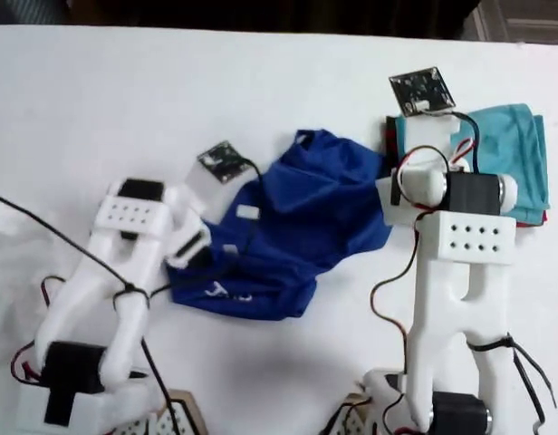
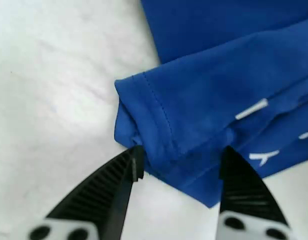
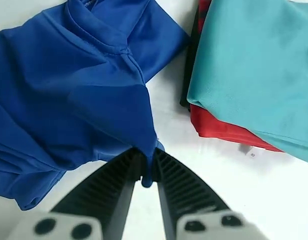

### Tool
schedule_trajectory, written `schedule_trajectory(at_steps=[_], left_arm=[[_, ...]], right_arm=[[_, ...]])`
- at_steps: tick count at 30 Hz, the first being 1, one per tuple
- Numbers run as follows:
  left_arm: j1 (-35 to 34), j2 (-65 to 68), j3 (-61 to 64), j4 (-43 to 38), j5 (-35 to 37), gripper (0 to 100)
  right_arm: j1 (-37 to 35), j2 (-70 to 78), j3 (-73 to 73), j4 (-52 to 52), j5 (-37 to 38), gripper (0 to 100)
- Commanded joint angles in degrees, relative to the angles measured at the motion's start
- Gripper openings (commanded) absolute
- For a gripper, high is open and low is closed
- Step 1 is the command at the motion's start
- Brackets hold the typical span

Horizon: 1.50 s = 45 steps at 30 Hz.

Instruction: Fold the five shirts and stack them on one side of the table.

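Note:
A blue shirt (image 1: 297, 227) lies crumpled in the middle of the table. My left gripper (image 2: 181, 170) is open at the shirt's left edge, its black fingers (image 2: 126, 175) either side of a folded hem of the blue shirt (image 2: 219, 100). In the high view the left gripper (image 1: 196, 249) sits low over that edge. My right gripper (image 3: 146, 172) is shut on a pinch of the blue shirt (image 3: 69, 100) at its right side, close to the stack. The teal shirt (image 1: 505, 149) tops a folded stack at the right.
Under the teal shirt (image 3: 254, 65) lie a red shirt (image 3: 219, 127) and a dark one (image 3: 194, 50). The right arm (image 1: 460, 236) stands in front of the stack. Bare white table (image 1: 170, 91) stretches behind and to the left. Cables trail along both arms.

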Motion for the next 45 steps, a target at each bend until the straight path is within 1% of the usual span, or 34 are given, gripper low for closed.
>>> schedule_trajectory(at_steps=[1, 6, 11, 13, 16, 18, 23, 28, 32, 33, 35, 38, 39, 42, 45], left_arm=[[-1.32, -0.18, 1.36, -3.34, 0.62, 26], [-3.25, -0.18, 4.7, -6.24, 0.26, 26], [-2.81, -0.18, 5.32, -6.95, 0.53, 25], [-2.81, -0.18, 5.32, -6.95, 0.62, 21], [-2.81, -0.18, 5.32, -6.95, 0.7, 10], [-2.81, -0.18, 5.32, -7.74, 0.79, 4], [-1.58, -0.18, 5.32, -8.53, 2.9, 3], [1.58, -0.35, 4.88, -8.53, 4.92, 3], [1.76, -0.35, 2.59, -7.74, 5.1, 3], [1.58, -0.35, 1.54, -7.21, 5.1, 5], [0.79, -0.26, -1.01, -5.8, 5.54, 11], [0.44, -0.18, -4.35, -2.73, 11.6, 24], [0.44, -0.18, -5.14, -1.93, 13.54, 26], [0.44, 2.02, -8.31, 0.26, 16.18, 23], [0.79, 9.49, -14.11, 5.54, 16.7, 23]], right_arm=[[0.4, -2.77, -0.18, -0.04, 0.53, 1.9], [0.4, -2.77, -0.09, 0.31, 0.53, 1.9], [0.4, -2.77, -0.09, 0.31, 0.35, 1.9], [0.4, -2.68, -0.09, 0.31, 0.26, 1.9], [0.4, -2.59, -0.09, 0.31, 0.18, 1.9], [0.4, -2.42, -0.09, 0.31, 0.09, 1.9], [0.4, -2.33, 0.0, 0.31, 0.09, 1.9], [0.4, -2.33, 0.0, 0.31, 0.09, 1.9], [0.66, -2.33, 0.0, 0.31, 0.09, 1.9], [0.75, -2.33, 0.0, 0.31, 0.09, 1.9], [0.75, -2.33, 0.0, 0.31, 0.09, 1.9], [0.66, -2.33, 0.0, 0.22, 0.09, 1.9], [0.48, -2.33, 0.0, 0.22, 0.09, 1.9], [0.4, -2.33, 0.0, -0.04, 0.0, 1.9], [0.4, -2.33, 0.0, -0.04, 0.0, 1.9]])
